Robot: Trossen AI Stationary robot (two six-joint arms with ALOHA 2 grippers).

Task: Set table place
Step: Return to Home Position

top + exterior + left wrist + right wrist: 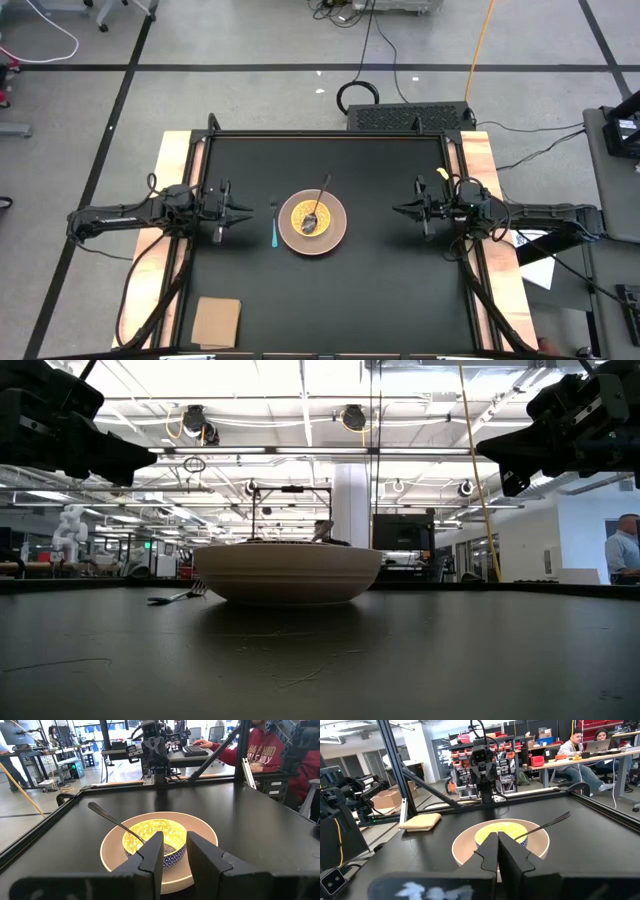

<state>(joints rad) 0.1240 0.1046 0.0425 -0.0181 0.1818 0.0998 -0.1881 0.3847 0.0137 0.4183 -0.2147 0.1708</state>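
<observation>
In the middle of the black table (380, 290) lies a round pinkish-tan plate (333, 232), with a smaller yellow dish (300, 212) standing on it. A silver spoon (321, 196) has its bowl in the dish, and its handle leans over the rim toward the far edge. Flat on the table just left of the plate lies a thin light-blue utensil (275, 232). My left gripper (175, 837) hovers level to the left of the plate, open and holding nothing. My right gripper (497, 836) hovers level to the right of the plate, shut and holding nothing.
A tan cardboard-like square (216, 322) lies near the table's near left corner. Pale wooden strips (172, 160) run along the left and right edges. A black box (410, 117) sits behind the far edge. People sit at desks beyond the table.
</observation>
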